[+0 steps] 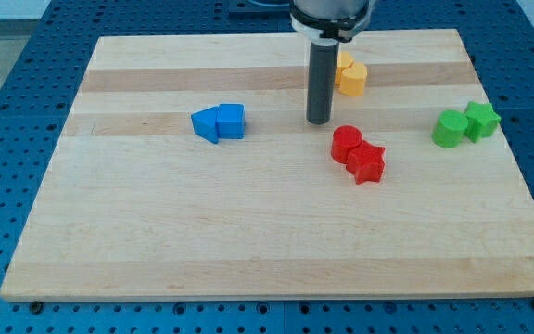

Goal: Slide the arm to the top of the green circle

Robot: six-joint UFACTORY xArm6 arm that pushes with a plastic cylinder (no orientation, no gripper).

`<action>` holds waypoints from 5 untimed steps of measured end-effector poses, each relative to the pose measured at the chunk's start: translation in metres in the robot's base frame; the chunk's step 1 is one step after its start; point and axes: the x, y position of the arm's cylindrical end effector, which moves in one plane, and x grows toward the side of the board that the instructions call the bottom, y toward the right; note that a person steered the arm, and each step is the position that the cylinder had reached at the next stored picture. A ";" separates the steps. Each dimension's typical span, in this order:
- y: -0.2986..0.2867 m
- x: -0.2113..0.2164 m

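The green circle (450, 129) is a short green cylinder at the view's right, touching a green star (481, 121) on its right side. My tip (319, 121) is the lower end of the dark rod near the board's upper middle. It stands far to the left of the green circle, at about the same height in the view. The tip is just above and left of a red cylinder (346, 144) and below and left of the yellow blocks (349, 76). It touches no block.
A red star (367, 163) touches the red cylinder at its lower right. Two blue blocks (219, 122) sit together left of the tip. The wooden board (248, 232) lies on a blue perforated table.
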 end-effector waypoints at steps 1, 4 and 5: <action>0.060 0.009; 0.124 -0.036; 0.150 -0.051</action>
